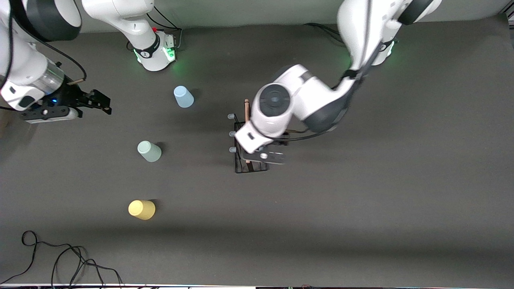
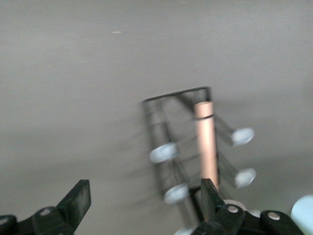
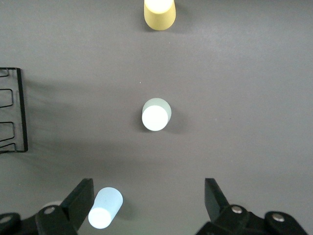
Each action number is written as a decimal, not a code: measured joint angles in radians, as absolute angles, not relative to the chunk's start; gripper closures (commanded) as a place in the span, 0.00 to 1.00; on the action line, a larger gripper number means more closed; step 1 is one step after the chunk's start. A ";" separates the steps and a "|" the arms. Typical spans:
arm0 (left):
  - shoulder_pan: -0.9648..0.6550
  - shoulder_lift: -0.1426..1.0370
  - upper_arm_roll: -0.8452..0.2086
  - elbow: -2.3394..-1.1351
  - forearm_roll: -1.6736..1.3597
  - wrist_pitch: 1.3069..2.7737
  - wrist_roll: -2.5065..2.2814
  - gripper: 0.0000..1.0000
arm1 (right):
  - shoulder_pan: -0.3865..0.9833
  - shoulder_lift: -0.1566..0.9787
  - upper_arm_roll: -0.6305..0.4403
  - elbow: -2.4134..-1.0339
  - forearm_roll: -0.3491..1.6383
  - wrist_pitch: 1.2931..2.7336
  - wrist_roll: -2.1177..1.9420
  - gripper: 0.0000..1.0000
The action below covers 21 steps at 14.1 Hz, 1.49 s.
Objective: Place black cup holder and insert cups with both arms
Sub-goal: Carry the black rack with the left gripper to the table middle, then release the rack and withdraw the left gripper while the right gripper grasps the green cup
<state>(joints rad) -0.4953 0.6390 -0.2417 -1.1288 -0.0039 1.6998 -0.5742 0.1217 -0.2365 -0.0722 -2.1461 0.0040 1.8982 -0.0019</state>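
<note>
The black cup holder (image 1: 251,167) stands on the grey mat mid-table, its wooden rod (image 2: 205,142) on top and pale-tipped pegs (image 1: 231,133) sticking out sideways. My left gripper (image 2: 145,196) hovers open just over it, the rod beside one finger, nothing held. The left arm's wrist hides much of the rack in the front view. Three cups stand upside down toward the right arm's end: light blue (image 1: 183,96), sage green (image 1: 149,151), yellow (image 1: 141,209). My right gripper (image 1: 100,103) hangs open and empty above the mat beside the blue cup (image 3: 104,208).
Loose black cables (image 1: 60,261) lie at the table edge nearest the front camera, at the right arm's end. More cables run by the right arm's base (image 1: 154,52). The rack's wire base (image 3: 19,110) shows in the right wrist view.
</note>
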 measured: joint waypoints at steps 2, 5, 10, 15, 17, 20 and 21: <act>-0.407 0.548 -0.238 -1.104 -0.009 1.512 -0.476 0.00 | 0.122 -0.216 -0.073 -2.238 0.004 2.008 -0.002 0.00; -0.261 0.404 -0.227 -1.101 0.007 1.294 -0.304 0.00 | 0.121 -0.115 -0.077 -2.350 0.004 2.200 -0.002 0.00; -0.016 0.288 -0.220 -1.112 0.090 1.199 -0.090 0.01 | 0.121 0.081 -0.078 -2.385 0.020 2.425 -0.001 0.00; 0.164 0.288 -0.220 -1.191 0.098 1.255 0.001 0.01 | 0.122 0.163 -0.078 -2.384 0.021 2.520 -0.001 0.00; 0.200 0.270 -0.220 -1.261 0.090 1.316 0.012 0.01 | 0.129 0.181 -0.077 -2.384 0.021 2.540 -0.001 0.00; 0.199 0.180 -0.233 -1.435 0.088 1.437 0.012 0.01 | 0.146 0.218 -0.076 -2.384 0.021 2.566 0.000 0.44; 0.198 0.152 -0.237 -1.475 0.087 1.451 0.012 0.01 | 0.146 0.229 -0.076 -2.384 0.021 2.575 0.000 0.64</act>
